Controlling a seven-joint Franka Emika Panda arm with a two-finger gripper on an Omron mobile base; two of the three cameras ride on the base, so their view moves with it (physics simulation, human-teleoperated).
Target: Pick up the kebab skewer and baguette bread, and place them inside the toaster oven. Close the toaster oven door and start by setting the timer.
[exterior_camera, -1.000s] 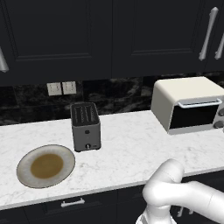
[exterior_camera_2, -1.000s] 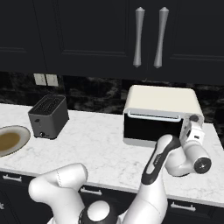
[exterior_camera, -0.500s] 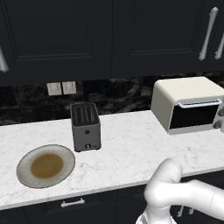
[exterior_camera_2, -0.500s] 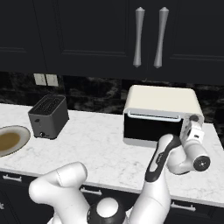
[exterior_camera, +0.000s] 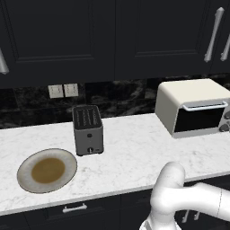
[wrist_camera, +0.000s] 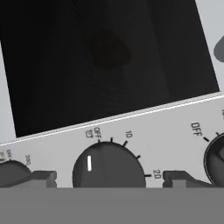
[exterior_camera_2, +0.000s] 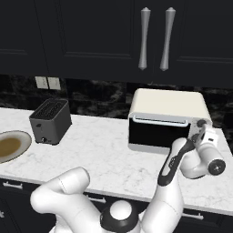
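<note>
The cream toaster oven [exterior_camera: 188,96] [exterior_camera_2: 168,102] stands at the right of the counter. The toaster oven door [exterior_camera_2: 157,132] [wrist_camera: 109,57] is shut, its dark glass upright under the silver handle. My gripper [exterior_camera_2: 199,131] [wrist_camera: 109,178] is at the control panel on the oven's right side. It is open, with one fingertip [wrist_camera: 41,177] on each side of a dark timer knob [wrist_camera: 108,168] and a gap to the knob on both sides. The knob's white mark points near OFF. The kebab skewer and the baguette bread are hidden from view.
A dark-grey slot toaster [exterior_camera: 88,129] [exterior_camera_2: 50,120] stands mid-counter. An empty plate [exterior_camera: 47,170] [exterior_camera_2: 9,145] lies at the left, near the front edge. More knobs [wrist_camera: 216,159] flank the timer knob. Dark cabinets hang above.
The hand has barely shifted at the oven's control panel. Nothing else on the counter has moved.
</note>
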